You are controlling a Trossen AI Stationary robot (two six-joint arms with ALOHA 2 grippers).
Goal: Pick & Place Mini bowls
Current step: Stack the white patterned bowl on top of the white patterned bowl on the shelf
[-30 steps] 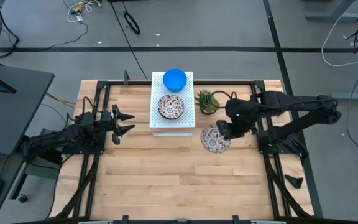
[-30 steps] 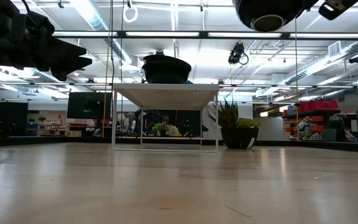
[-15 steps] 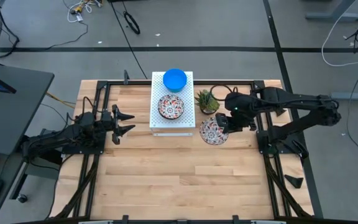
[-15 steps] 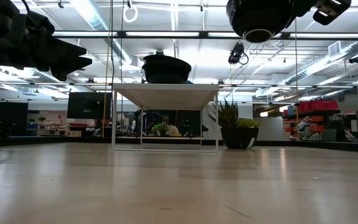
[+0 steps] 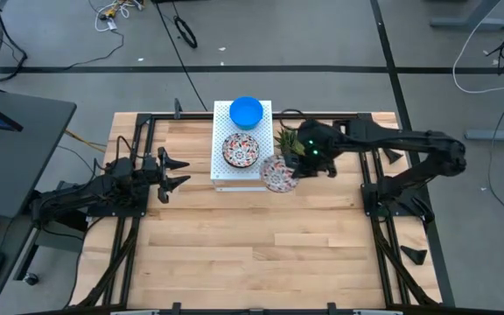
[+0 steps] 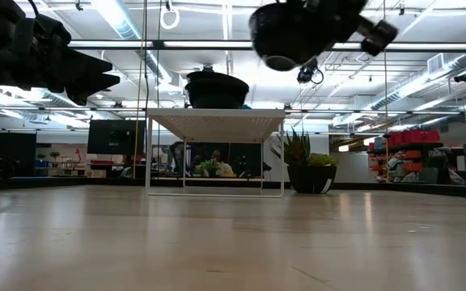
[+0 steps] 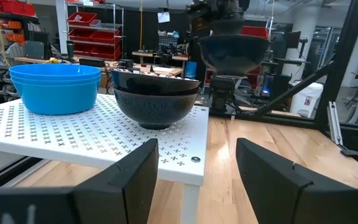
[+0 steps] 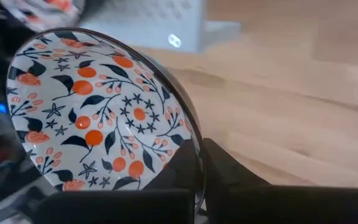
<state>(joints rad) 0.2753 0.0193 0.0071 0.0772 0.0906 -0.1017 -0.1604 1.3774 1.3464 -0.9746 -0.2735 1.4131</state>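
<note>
Floral-patterned mini bowl (image 5: 277, 172), pinched by its rim in the right claw (image 5: 292, 168), has travelled from over the bare bench (image 5: 234, 245) to the white perforated box (image 5: 244, 179)'s corner, nearing the stacks there. Left claw (image 5: 180, 171) waits half-open, empty.

Right pincer (image 5: 292, 168) with floral bowl (image 5: 277, 172), now over white box's (image 5: 243, 175) corner.

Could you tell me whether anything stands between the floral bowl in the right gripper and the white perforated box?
Nothing visible does. The right gripper holds the floral bowl in the air at the white perforated box's corner; the potted plant stands beside the path, not across it.
</note>
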